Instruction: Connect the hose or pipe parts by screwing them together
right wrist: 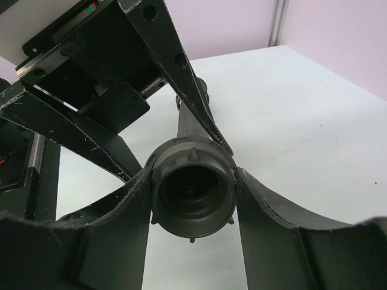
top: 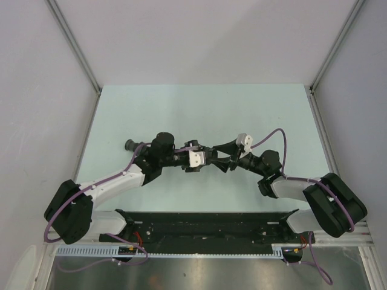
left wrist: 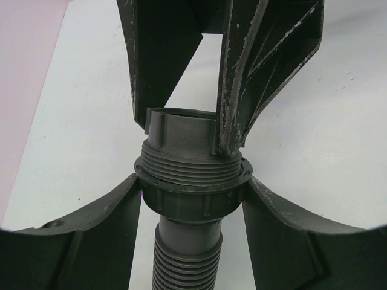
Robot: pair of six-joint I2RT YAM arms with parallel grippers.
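Note:
Both grippers meet above the table's middle, holding the hose or pipe parts between them. My left gripper (left wrist: 192, 202) is shut on the ribbed collar (left wrist: 181, 208) of the short black tube, and its corrugated stem (left wrist: 184, 260) runs back between the fingers. Bare thread (left wrist: 190, 166) shows above the collar. The ring nut (left wrist: 178, 130) sits at the thread's tip, pinched by the right fingers (left wrist: 257, 72). In the right wrist view my right gripper (right wrist: 192, 199) is shut on the ring nut (right wrist: 195, 232), whose open bore faces the camera. From above the parts (top: 217, 159) are mostly hidden.
The pale green table (top: 199, 115) lies below, walled by grey panels on the left (top: 42, 90), back and right. A black rail (top: 199, 223) with the arm bases runs along the near edge. The left gripper's fingers (right wrist: 193, 90) cross the right wrist view.

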